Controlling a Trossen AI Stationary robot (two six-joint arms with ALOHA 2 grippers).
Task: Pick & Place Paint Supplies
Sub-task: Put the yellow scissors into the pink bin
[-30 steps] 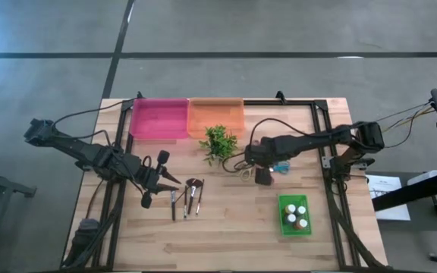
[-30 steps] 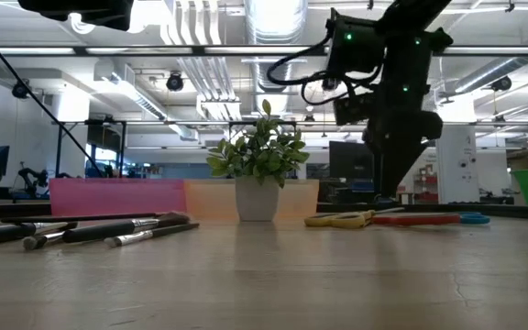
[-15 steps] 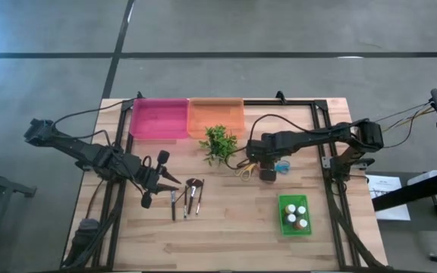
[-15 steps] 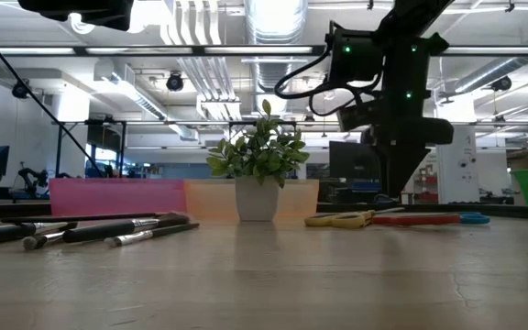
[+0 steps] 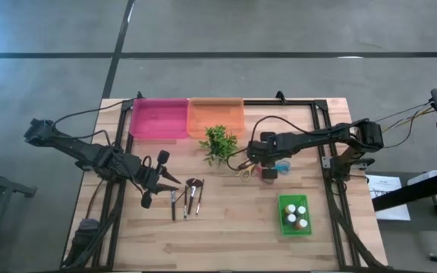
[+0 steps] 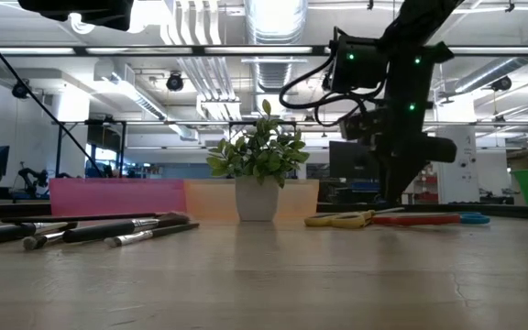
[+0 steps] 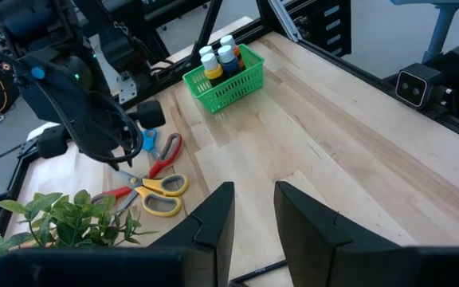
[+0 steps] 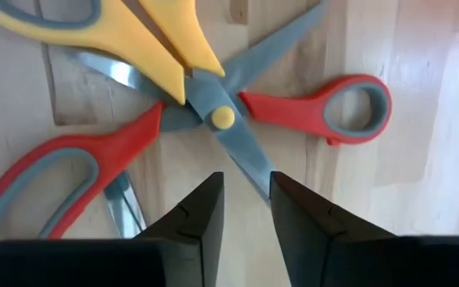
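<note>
Hovering above the crossed yellow scissors (image 8: 146, 36) and red scissors (image 8: 309, 108), the right gripper (image 8: 245, 211) holds nothing, fingers nearly together as if misaimed, while the brushes (image 5: 187, 199) lie by the narrowly parted, empty left gripper (image 5: 152, 184), bottles in the green basket (image 5: 294, 215).

Robotics lab, exposed ceiling ducts (image 6: 269, 37), strip lights, concrete floor (image 5: 279, 26), distant workstations

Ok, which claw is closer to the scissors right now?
Right. The right claw hangs directly over the scissors; the left claw sits across the table beside the brushes.
</note>
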